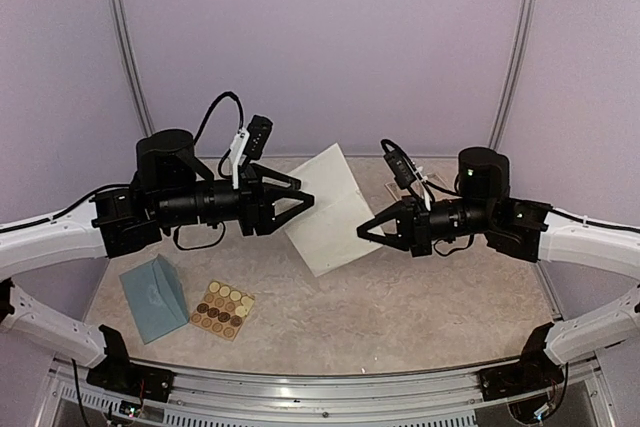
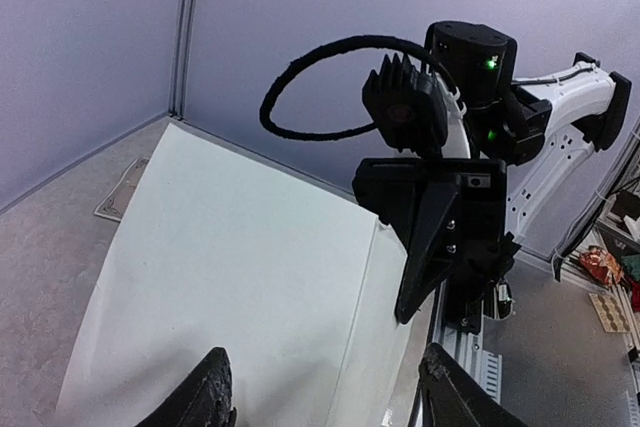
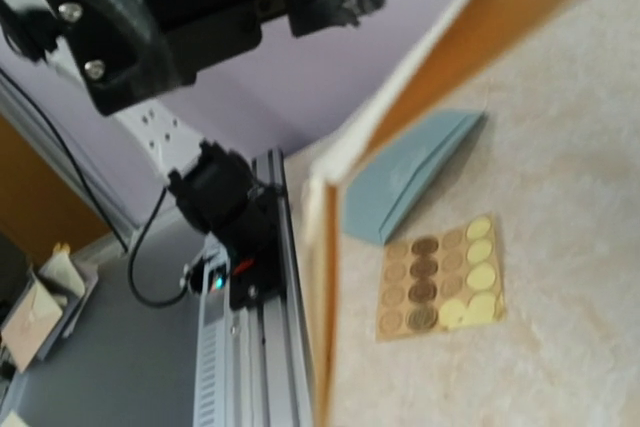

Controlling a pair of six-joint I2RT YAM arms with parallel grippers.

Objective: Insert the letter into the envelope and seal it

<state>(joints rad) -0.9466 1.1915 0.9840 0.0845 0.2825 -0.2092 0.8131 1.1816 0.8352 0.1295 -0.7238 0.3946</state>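
Teal paper, matte and flat: we see the envelope [image 1: 152, 299] lying on the table [image 1: 420, 317] at the near left, below the left arm, with a crease running to a point across its face. It is well apart from both grippers. Just beside it, to its right, lies a tan sticker sheet [image 1: 223, 309], a small rectangle with rows of round dots, some pale yellow and some brown.

The letter [image 1: 330, 209] is a smooth cream sheet, larger than the envelope, held off the table and tilted between the two arms. The left wrist view shows it bowing in a soft curve.

The right gripper [image 1: 363, 231] is pinched tight on the letter's right edge and carries it. The left gripper [image 1: 305, 195] has its dark, wedge-shaped fingers [image 2: 200, 397] spread wide at the letter's left edge. From its wrist camera we see the sheet between them, but cannot tell whether either finger touches it.

The table is beige and speckled, with a rough, stone-like grain. Plain lilac walls stand behind it.
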